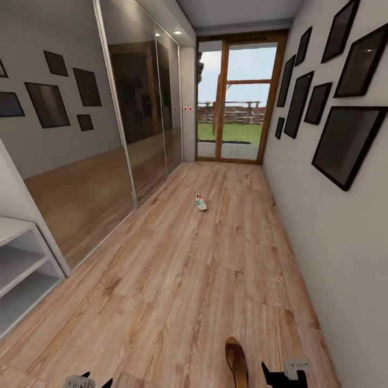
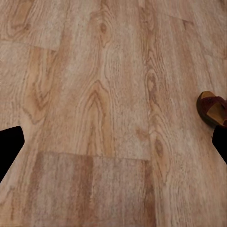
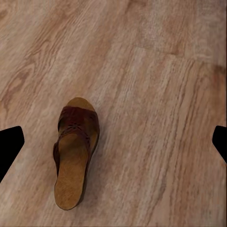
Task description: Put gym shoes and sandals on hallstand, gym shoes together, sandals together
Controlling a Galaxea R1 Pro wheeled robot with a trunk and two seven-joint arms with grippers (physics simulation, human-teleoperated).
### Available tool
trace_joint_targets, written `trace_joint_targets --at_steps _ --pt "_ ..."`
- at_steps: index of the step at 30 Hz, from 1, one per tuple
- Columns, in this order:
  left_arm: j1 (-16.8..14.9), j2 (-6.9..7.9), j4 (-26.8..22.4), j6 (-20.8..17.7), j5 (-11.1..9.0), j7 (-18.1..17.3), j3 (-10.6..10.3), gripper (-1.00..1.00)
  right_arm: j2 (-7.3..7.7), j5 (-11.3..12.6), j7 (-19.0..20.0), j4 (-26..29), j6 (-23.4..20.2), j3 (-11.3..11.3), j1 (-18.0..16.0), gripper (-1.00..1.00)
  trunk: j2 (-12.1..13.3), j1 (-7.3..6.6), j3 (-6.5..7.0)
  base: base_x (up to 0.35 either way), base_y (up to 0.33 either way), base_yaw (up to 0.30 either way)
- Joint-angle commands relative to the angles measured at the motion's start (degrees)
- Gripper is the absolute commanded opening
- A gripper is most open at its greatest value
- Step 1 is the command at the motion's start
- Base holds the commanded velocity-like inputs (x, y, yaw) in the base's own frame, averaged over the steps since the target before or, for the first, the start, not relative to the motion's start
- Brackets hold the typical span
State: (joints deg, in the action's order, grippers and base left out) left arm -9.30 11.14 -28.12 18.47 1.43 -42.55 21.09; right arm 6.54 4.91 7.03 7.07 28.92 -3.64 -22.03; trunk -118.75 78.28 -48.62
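The right gripper (image 3: 113,142) hangs over the floor (image 1: 178,280) with fingers spread wide, empty; a sandal (image 3: 74,153) lies flat below it, toward its left fingertip. The left gripper (image 2: 113,144) is spread and empty too, the sandal's toe just off its right fingertip. A gym shoe (image 1: 200,202) lies far ahead. The hallstand (image 1: 21,264) stands left of the left gripper.

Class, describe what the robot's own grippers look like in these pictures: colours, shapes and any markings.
Both grippers have plain black, pointed fingers. In the head view, the left gripper and the right gripper each carry a pale grey block with darker markings behind the fingers. No cables show.
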Motion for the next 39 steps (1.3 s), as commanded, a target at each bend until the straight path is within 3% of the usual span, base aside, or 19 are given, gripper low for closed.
trace_joint_targets --at_steps 1,6,8,9,10,17,22,29,39 --pt "-0.3 -0.09 -0.1 0.0 0.2 -0.3 0.2 1.0 -0.25 0.5 -1.6 1.0 0.1 -0.4 0.0 1.0 0.0 -0.01 -0.05 0.0 0.0 0.006" --pt "-4.5 -0.25 -0.4 -0.9 0.2 1.0 0.1 1.0 -2.3 0.5 -10.5 7.7 -1.7 -0.4 0.0 1.0 0.0 -0.01 -0.05 0.0 0.0 0.003" --pt "-7.7 -0.31 -0.2 -2.3 0.4 2.4 0.1 1.0 -3.81 0.5 -14.8 12.3 -4.3 -0.5 0.0 1.0 0.0 -0.01 -0.05 0.0 0.0 0.001" --pt "-11.5 -0.57 -0.4 -5.6 0.5 4.1 0.0 1.0 -5.56 0.3 -18.4 18.6 -9.6 -0.5 -0.1 1.0 0.0 -0.01 -0.05 0.0 0.0 0.0" --pt "-12.3 -0.64 -0.5 -6.6 0.5 4.4 0.0 1.0 -5.88 0.3 -18.9 20.1 -11.1 -0.5 -0.1 1.0 0.0 -0.01 -0.05 0.0 0.0 0.0" --pt "-17.8 -2.04 -0.9 -12.3 0.5 5.5 -0.1 1.0 -6.98 0.3 -20.6 27.9 -22.1 -0.6 -0.7 1.0 0.0 -0.01 -0.05 0.0 0.0 0.0" --pt "-21.6 -3.81 -0.9 -13.9 0.8 5.8 -0.1 1.0 -7.25 0.4 -20.9 30.4 -27.2 -0.7 -1.8 1.0 0.0 -0.01 -0.05 0.0 0.0 0.0" --pt "-23.9 -5.83 -1.0 -14.3 0.9 5.8 -0.3 1.0 -7.32 0.4 -21.0 30.9 -29.3 -0.8 -2.4 1.0 0.0 -0.01 -0.05 0.0 0.0 0.0" --pt "-24.2 -6.57 -1.0 -13.6 0.9 5.7 -0.4 1.0 -7.27 0.4 -20.7 30.9 -29.7 -1.0 -2.6 1.0 0.0 -0.01 -0.05 0.0 0.0 0.0"
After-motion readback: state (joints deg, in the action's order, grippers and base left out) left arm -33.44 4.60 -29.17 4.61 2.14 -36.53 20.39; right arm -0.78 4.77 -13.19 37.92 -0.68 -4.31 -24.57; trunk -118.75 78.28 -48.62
